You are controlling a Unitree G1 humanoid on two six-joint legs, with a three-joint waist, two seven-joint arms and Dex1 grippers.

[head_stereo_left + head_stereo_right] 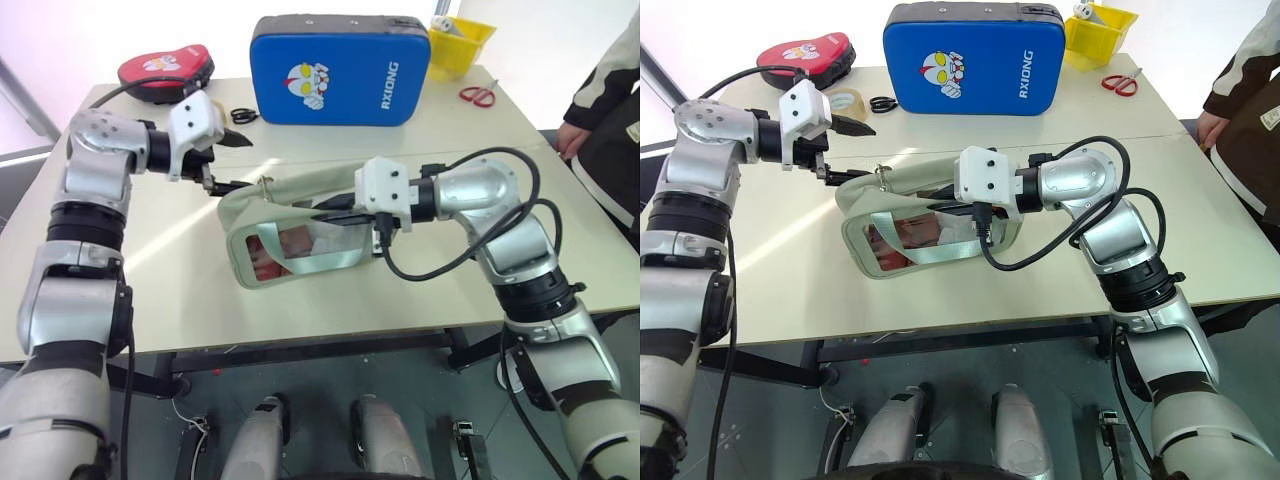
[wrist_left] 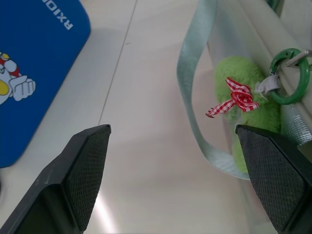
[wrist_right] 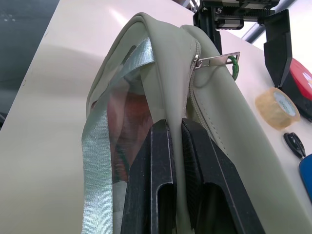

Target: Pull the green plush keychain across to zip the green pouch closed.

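Observation:
The pale green pouch [image 1: 300,245] lies on its side in the middle of the table, its clear window showing red contents. My right gripper [image 3: 179,146] is shut on the fabric of its top edge beside the zipper, and the metal zipper pull [image 3: 217,59] sits at the far end. The green plush keychain [image 2: 243,92], fuzzy with a red checked bow, hangs from a green ring [image 2: 291,75] at that end. My left gripper [image 1: 228,163] stands open just short of the plush, touching nothing. A pale green strap [image 2: 195,87] runs beside the plush.
A large blue cartoon pad [image 1: 340,70] stands at the back, with a red case [image 1: 165,72] to its left and a tape roll [image 1: 848,102] nearby. A yellow bin [image 1: 460,45] and red scissors [image 1: 478,95] sit back right. A person [image 1: 610,130] stands at the right edge.

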